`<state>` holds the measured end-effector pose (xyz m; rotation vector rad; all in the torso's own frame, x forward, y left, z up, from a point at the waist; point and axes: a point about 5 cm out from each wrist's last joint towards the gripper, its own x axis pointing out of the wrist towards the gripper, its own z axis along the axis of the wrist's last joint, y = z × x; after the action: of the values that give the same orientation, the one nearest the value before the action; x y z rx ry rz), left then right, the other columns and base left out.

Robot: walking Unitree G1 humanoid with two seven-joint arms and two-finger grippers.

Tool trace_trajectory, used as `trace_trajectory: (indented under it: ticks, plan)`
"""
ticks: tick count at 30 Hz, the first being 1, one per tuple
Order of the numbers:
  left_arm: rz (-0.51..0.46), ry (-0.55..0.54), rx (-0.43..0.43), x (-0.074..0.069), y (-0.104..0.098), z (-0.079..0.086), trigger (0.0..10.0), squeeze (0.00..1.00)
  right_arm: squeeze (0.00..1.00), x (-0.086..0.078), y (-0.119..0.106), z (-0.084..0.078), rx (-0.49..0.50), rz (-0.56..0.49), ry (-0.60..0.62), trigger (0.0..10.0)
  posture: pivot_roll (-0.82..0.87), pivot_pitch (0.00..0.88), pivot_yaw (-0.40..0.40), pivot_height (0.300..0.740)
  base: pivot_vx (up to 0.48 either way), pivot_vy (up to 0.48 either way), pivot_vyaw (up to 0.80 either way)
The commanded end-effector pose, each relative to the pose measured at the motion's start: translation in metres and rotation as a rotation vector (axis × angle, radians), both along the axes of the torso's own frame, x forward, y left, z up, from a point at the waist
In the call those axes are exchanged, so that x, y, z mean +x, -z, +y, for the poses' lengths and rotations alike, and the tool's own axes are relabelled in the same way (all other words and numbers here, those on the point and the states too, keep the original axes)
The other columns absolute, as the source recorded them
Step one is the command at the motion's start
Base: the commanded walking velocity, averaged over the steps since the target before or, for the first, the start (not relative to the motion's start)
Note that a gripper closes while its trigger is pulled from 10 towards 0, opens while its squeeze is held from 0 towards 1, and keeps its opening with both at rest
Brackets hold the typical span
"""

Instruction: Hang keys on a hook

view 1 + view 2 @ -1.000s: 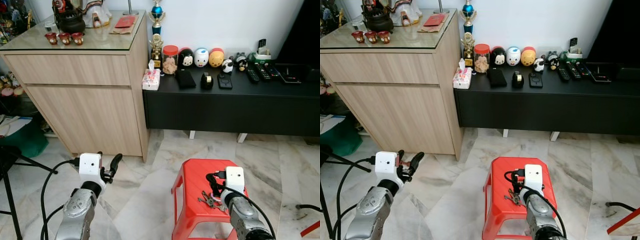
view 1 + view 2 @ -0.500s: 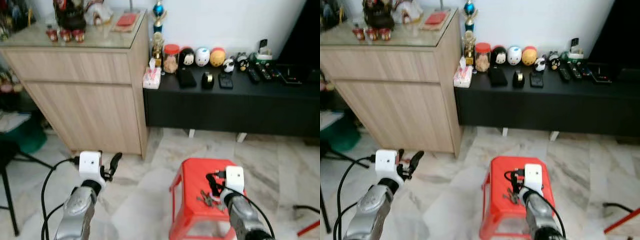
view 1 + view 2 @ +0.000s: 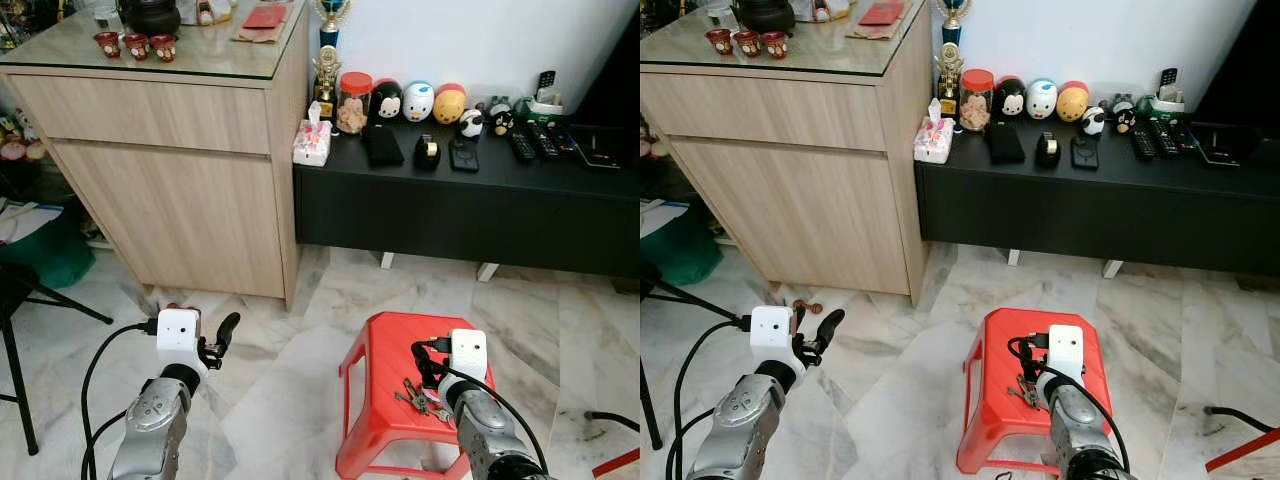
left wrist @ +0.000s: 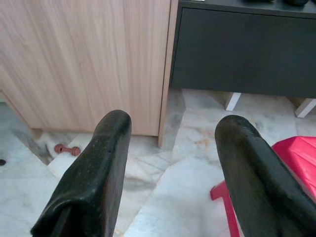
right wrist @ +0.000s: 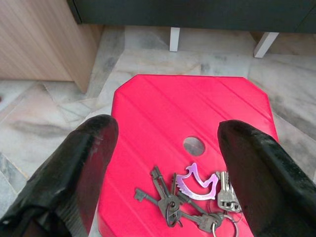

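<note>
A bunch of keys [image 5: 190, 197] with a purple clip lies on the near part of a red plastic stool [image 3: 385, 345], just below the hole in its seat. My right gripper [image 5: 168, 143] hovers right above the stool, open, its two fingers spread wider than the bunch of keys [image 3: 420, 398] and holding nothing. My left gripper [image 3: 218, 338] is off to the left over the marble floor, also open and empty; in the left wrist view the left gripper [image 4: 170, 133] points toward the cabinet's lower corner.
A light wooden cabinet [image 3: 170, 150] stands at the back left. Beside it is a low black console [image 3: 460, 210] with figurines, a tissue pack and remote controls. A small red-brown dumbbell-shaped thing [image 4: 66, 148] lies on the floor by the cabinet. Black stand legs [image 3: 20, 330] are at far left.
The whole view has shifted a little, with blur half a second ago, so the camera moved. Both grippers stay open and the keys lie in the same spot on the stool.
</note>
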<state>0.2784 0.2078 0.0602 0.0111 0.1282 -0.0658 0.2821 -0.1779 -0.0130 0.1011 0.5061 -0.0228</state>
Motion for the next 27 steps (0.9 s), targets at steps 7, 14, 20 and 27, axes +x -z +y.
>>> trace_trajectory:
  ticks: [7, 14, 20, 27]
  plan:
    - [-0.002, -0.024, -0.001, -0.0008, 0.0017, 0.0036, 10.0, 0.00, 0.00, 0.0002, 0.0001, -0.0003, -0.016, 0.006, -0.017, 10.0, 0.20, 0.121, -0.049, 0.740, 0.000, 0.000, 0.00]
    - [-0.008, -0.034, -0.006, -0.0012, 0.0014, 0.0038, 10.0, 0.00, 0.00, -0.0003, 0.0007, 0.0013, -0.020, 0.008, -0.030, 10.0, 0.20, 0.128, -0.053, 0.740, 0.000, 0.000, 0.00]
    - [-0.026, -0.047, 0.005, -0.0018, -0.0002, 0.0054, 10.0, 0.00, 0.00, 0.0002, 0.0003, 0.0025, -0.021, 0.006, -0.041, 10.0, 0.20, 0.135, -0.053, 0.740, 0.000, 0.000, 0.00]
    - [-0.011, -0.048, 0.013, -0.0025, 0.0017, 0.0061, 10.0, 0.00, 0.00, -0.0002, 0.0022, 0.0046, -0.029, 0.034, -0.049, 10.0, 0.20, 0.139, -0.055, 0.735, 0.000, 0.000, 0.00]
